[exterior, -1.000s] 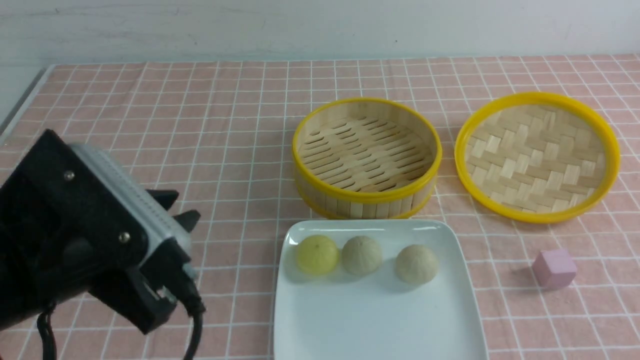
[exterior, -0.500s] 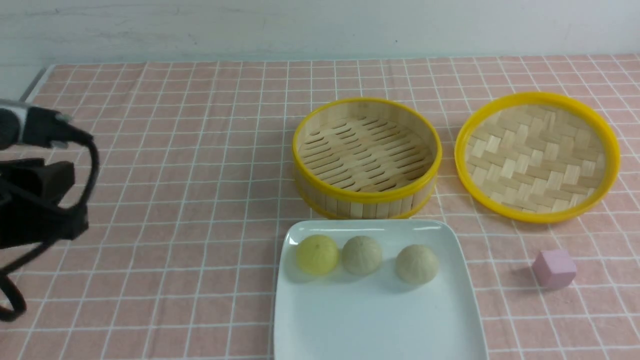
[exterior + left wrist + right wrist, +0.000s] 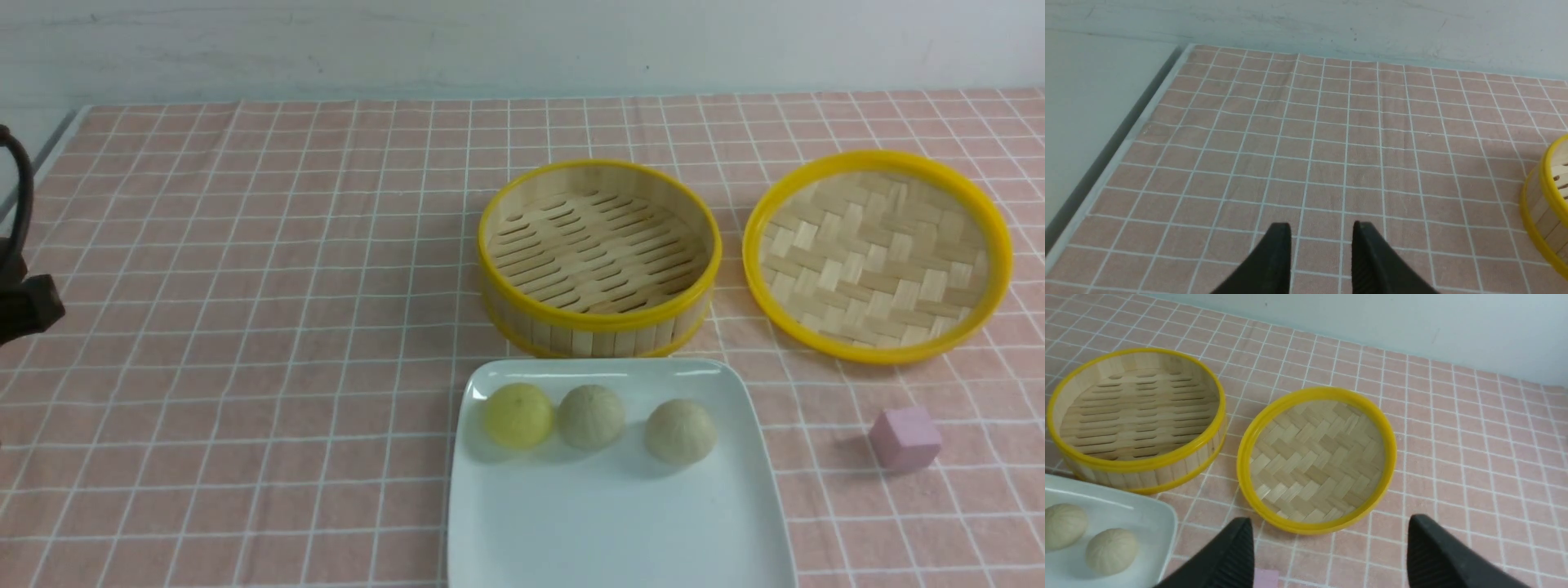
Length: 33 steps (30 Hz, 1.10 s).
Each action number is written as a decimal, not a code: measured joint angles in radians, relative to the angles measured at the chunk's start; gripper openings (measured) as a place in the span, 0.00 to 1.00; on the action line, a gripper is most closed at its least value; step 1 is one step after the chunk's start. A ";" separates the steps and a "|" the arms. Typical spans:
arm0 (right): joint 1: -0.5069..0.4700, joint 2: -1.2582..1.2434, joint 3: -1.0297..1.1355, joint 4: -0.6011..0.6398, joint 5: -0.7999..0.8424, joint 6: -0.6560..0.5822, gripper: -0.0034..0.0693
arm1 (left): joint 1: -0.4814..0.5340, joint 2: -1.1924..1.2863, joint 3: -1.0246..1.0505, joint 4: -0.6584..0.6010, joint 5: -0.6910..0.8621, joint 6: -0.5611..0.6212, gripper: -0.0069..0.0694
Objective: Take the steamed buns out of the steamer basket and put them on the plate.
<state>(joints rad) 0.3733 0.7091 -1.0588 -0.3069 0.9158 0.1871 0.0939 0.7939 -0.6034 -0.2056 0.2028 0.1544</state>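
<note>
My left tool [image 3: 1322,237] has its two black fingers a narrow gap apart, with nothing between them, over bare pink checked cloth near the worktop's [image 3: 1106,171] left edge. In the front view only a scrap of that arm shows at the far left border; a second ago its bulky wrist filled the lower left corner beside the plate, and half a second ago it was already halfway out, so it has pulled well away from the food. From this wrist I catch just the yellow rim of the steamer basket [image 3: 1545,200] at one side.

My right tool [image 3: 1331,539] stands wide apart, gripping nothing, hovering over the cloth with the shallow woven tray [image 3: 1316,459] just beyond its tips. A sliver of the pink cube [image 3: 1265,575] shows between the fingers.

The steamer basket [image 3: 598,257] sits in the middle of the worktop with only its slatted floor showing. Directly in front of it, almost touching its wall, lies the white plate [image 3: 612,523]. All three buns rest in a row along the plate's far side: the yellow bun [image 3: 518,416] and the middle beige bun [image 3: 591,416] side by side, touching or nearly so, the right beige bun [image 3: 680,431] a little apart. None of these has shifted across the three front views. The cube [image 3: 904,439] stays on the cloth to the plate's right, in front of the tray [image 3: 878,255].
</note>
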 joint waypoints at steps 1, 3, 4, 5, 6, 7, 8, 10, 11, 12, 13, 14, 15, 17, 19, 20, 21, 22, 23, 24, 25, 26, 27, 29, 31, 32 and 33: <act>0.000 0.000 0.000 -0.024 -0.010 0.000 0.73 | 0.000 0.000 -0.002 0.004 0.000 0.000 0.41; 0.000 0.000 0.000 -0.060 -0.030 0.000 0.73 | 0.000 0.000 -0.007 0.009 -0.001 0.000 0.41; 0.000 0.000 0.000 -0.084 -0.044 0.002 0.73 | 0.000 0.000 -0.007 0.014 -0.004 -0.001 0.41; 0.000 0.000 0.000 -0.104 -0.056 0.008 0.73 | 0.000 0.000 -0.007 0.016 -0.004 -0.001 0.41; 0.000 0.000 -0.002 -0.110 -0.060 0.014 0.73 | 0.000 0.000 -0.007 0.017 -0.004 -0.002 0.41; 0.000 0.000 -0.008 -0.128 -0.064 0.040 0.73 | 0.000 0.000 -0.007 0.018 -0.004 -0.003 0.41; 0.000 -0.001 -0.020 -0.136 -0.065 0.077 0.73 | 0.000 0.000 -0.007 0.018 -0.004 -0.003 0.41; 0.000 -0.007 -0.032 -0.140 -0.066 0.103 0.73 | 0.000 0.000 -0.007 0.018 -0.004 -0.004 0.41; 0.000 -0.014 -0.040 -0.141 -0.067 0.116 0.73 | 0.000 0.000 -0.007 0.019 -0.004 -0.004 0.41; 0.000 -0.032 -0.054 -0.143 -0.069 0.132 0.73 | 0.000 0.000 -0.007 0.019 -0.004 -0.004 0.41; 0.000 -0.035 -0.056 -0.143 -0.069 0.132 0.73 | 0.000 0.000 -0.007 0.019 -0.004 -0.004 0.41; 0.000 -0.061 -0.067 -0.144 -0.073 0.137 0.73 | 0.000 0.000 -0.007 0.019 -0.004 -0.004 0.41; 0.000 -0.077 -0.074 -0.147 -0.074 0.140 0.73 | 0.000 0.000 -0.007 0.019 -0.004 -0.004 0.41; 0.000 -0.126 -0.083 -0.150 -0.069 0.143 0.73 | 0.000 0.000 -0.007 0.019 -0.004 -0.004 0.41; 0.000 -0.175 -0.087 -0.151 -0.043 0.140 0.73 | 0.000 0.000 -0.007 0.019 -0.004 -0.004 0.41; 0.000 -0.200 -0.087 -0.150 -0.017 0.128 0.73 | 0.000 0.000 -0.007 0.019 -0.004 -0.004 0.41; 0.000 -0.223 -0.087 -0.148 0.016 0.112 0.73 | 0.000 0.000 -0.007 0.019 -0.004 -0.004 0.41; 0.000 -0.242 -0.087 -0.143 0.045 0.095 0.73 | 0.000 0.000 -0.007 0.019 -0.004 -0.004 0.41; 0.000 -0.251 -0.087 -0.142 0.053 0.087 0.73 | 0.000 0.000 -0.007 0.019 -0.004 -0.004 0.41; 0.000 -0.269 -0.087 -0.130 0.091 0.066 0.73 | 0.000 0.000 -0.007 0.019 -0.004 -0.004 0.41; 0.000 -0.300 -0.087 -0.105 0.141 0.030 0.73 | 0.000 0.000 -0.007 0.019 -0.004 -0.004 0.41; 0.000 -0.321 -0.087 -0.083 0.170 0.009 0.73 | 0.000 0.000 -0.007 0.019 -0.004 -0.004 0.41; 0.000 -0.345 -0.083 -0.052 0.189 -0.009 0.73 | 0.000 0.000 -0.007 0.019 -0.004 -0.005 0.41; 0.000 -0.373 -0.071 -0.011 0.200 -0.023 0.73 | 0.000 0.000 -0.007 0.019 -0.004 -0.007 0.41; 0.000 -0.422 -0.015 0.071 0.195 -0.039 0.73 | 0.000 0.000 -0.007 0.019 -0.004 -0.008 0.41; 0.000 -0.431 0.011 0.092 0.189 -0.042 0.73 | 0.000 0.000 -0.007 0.019 -0.004 -0.008 0.41; 0.000 -0.442 0.040 0.111 0.178 -0.047 0.73 | 0.000 0.000 -0.007 0.019 -0.004 -0.008 0.41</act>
<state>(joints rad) 0.3733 0.2672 -1.0184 -0.1960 1.0935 0.1404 0.0939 0.7939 -0.6107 -0.1863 0.1988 0.1459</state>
